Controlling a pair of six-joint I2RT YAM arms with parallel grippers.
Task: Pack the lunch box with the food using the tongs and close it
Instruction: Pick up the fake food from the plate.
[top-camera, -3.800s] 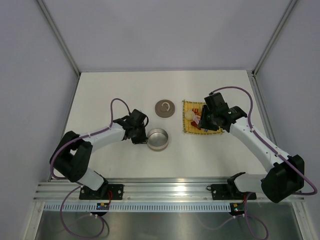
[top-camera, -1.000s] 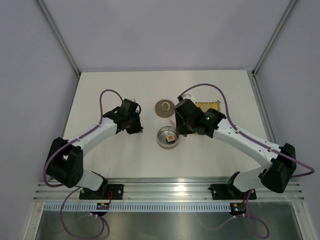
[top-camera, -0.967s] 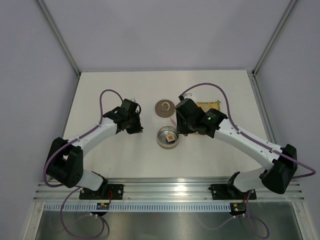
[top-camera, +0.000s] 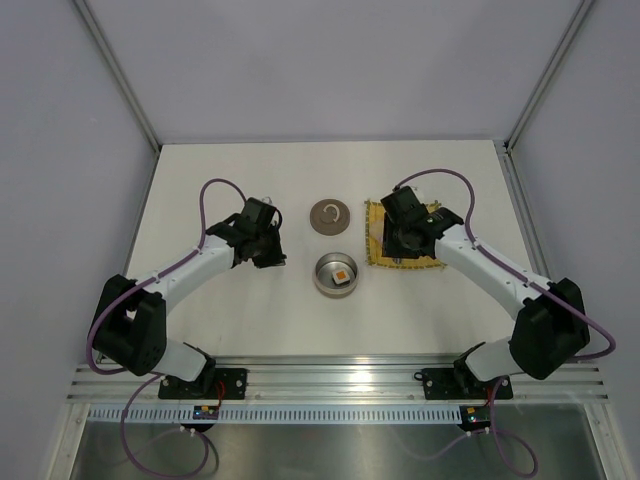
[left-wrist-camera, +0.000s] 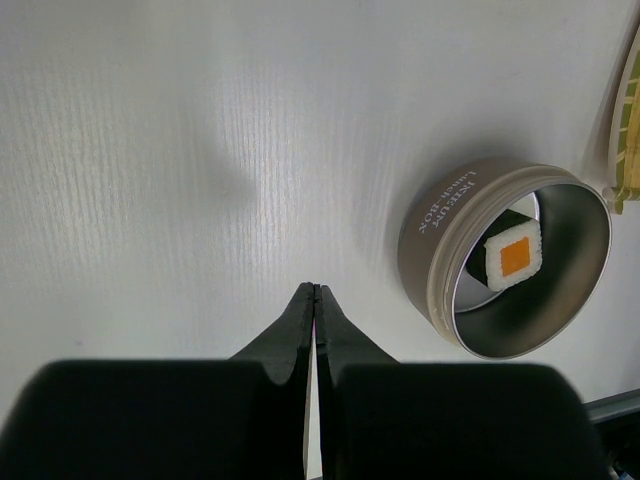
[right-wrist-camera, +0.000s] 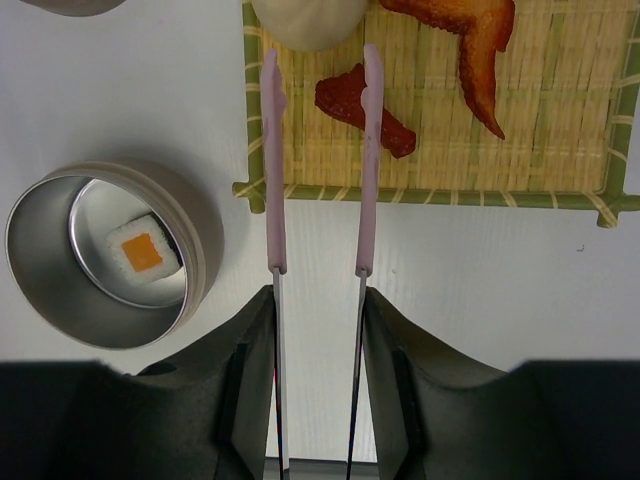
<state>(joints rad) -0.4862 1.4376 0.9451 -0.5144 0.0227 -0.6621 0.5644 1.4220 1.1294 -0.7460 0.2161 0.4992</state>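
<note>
The lunch box (top-camera: 335, 275) is a round silver tin standing open, with one piece of food, a white-and-black sushi piece (right-wrist-camera: 143, 252), lying inside. Its disc lid (top-camera: 330, 216) rests apart, behind it. My right gripper (right-wrist-camera: 318, 300) holds the tongs (right-wrist-camera: 271, 150), whose pink arms are spread over the left end of the yellow mat (right-wrist-camera: 430, 120). A red sausage-like bit (right-wrist-camera: 362, 112) touches the right arm, a cream ball (right-wrist-camera: 308, 20) lies just beyond the tips, and nothing is pinched. My left gripper (left-wrist-camera: 315, 290) is shut and empty, left of the tin (left-wrist-camera: 440, 250).
An orange wing-shaped piece (right-wrist-camera: 470, 50) lies on the mat's middle. The mat (top-camera: 428, 258) sits right of the tin, under my right gripper (top-camera: 393, 245). My left gripper (top-camera: 265, 250) hovers over bare white table. Grey walls close in the table's back and sides.
My right arm has swung from above the tin back right to the mat, leaving the sushi piece in the tin. The tongs stand slightly wider. The left arm has risen and shifted a little.
</note>
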